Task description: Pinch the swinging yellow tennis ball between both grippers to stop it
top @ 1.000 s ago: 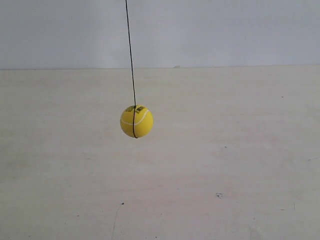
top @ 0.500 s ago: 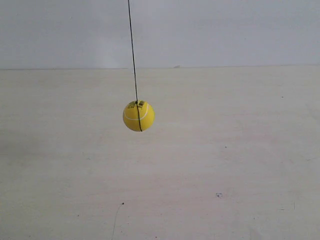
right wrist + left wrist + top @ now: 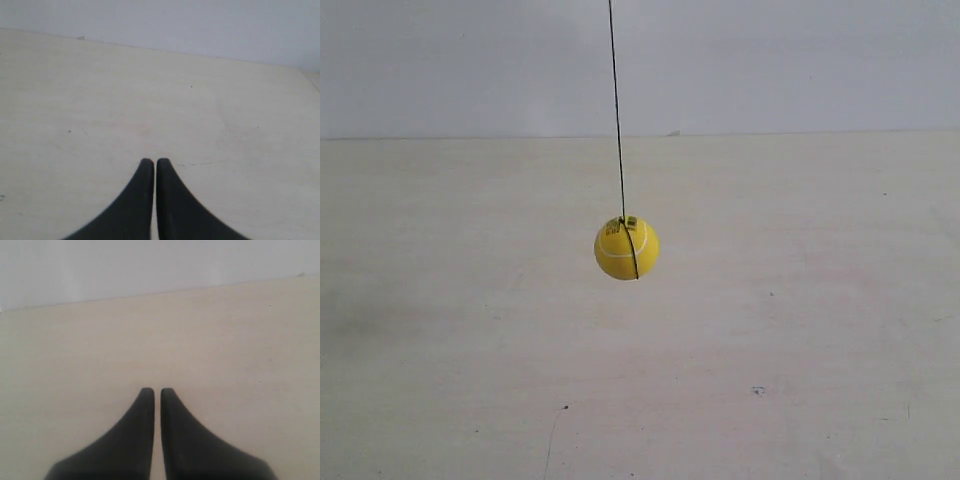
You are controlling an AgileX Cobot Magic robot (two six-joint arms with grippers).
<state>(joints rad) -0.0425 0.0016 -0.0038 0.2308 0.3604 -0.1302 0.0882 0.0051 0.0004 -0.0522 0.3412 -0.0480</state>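
The yellow tennis ball (image 3: 627, 248) hangs on a thin dark string (image 3: 617, 110) above the pale tabletop, a little left of the exterior view's middle. No arm or gripper shows in the exterior view. In the left wrist view my left gripper (image 3: 153, 389) is shut, its black tapered jaws nearly touching with nothing between them. My right gripper (image 3: 151, 160) in the right wrist view is likewise shut and empty. Neither wrist view shows the ball.
A pale wooden table (image 3: 800, 330) with small dark specks fills the scene. A plain white wall (image 3: 770, 60) rises behind its far edge.
The ball has swung toward the exterior view's right and sits slightly lower than half a second ago. Its string now hangs further right.
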